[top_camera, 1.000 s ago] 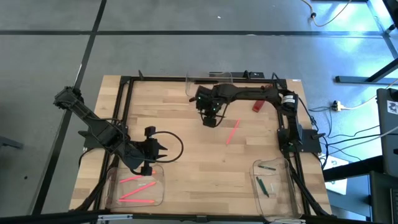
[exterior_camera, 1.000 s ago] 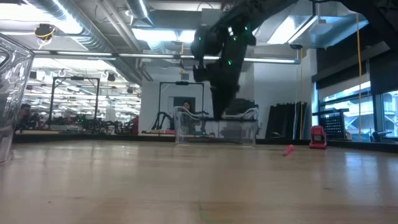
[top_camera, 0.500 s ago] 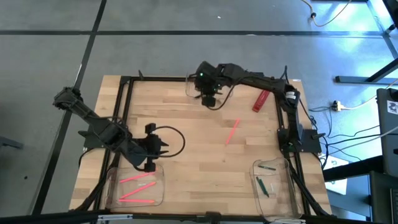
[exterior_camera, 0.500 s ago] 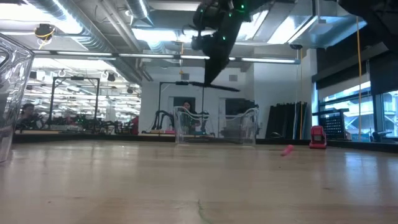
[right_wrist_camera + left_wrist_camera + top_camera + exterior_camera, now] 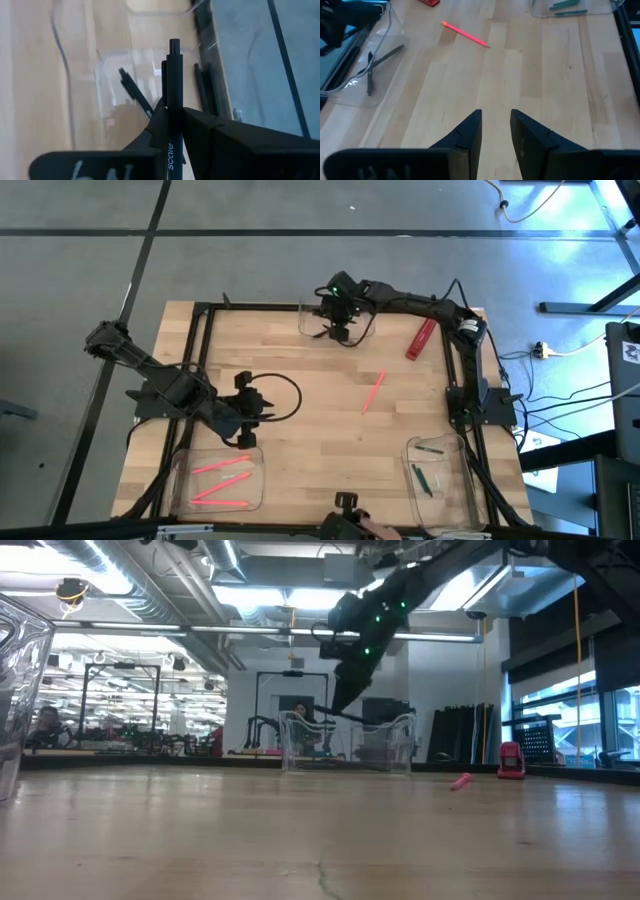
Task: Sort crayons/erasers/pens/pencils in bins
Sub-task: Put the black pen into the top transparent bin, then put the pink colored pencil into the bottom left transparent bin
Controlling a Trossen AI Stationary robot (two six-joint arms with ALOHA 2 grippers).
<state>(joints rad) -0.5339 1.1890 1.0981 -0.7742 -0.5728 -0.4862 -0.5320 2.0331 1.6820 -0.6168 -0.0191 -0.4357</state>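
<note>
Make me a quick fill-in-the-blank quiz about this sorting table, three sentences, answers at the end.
1. The right tool is shut on a black ____.
2. It hangs over the clear bin at the table's ____ edge.
3. One loose ____ stick lies on the wooden table.

Missing words: pen; far; pink

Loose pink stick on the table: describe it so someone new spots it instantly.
Start at the wooden table in the high view and look right of centre, between the far bin and the near-right bin. The loose pink stick lies there on bare wood, slanted. The other pink sticks sit inside the near-left bin; the nearby red block is chunkier.
</note>
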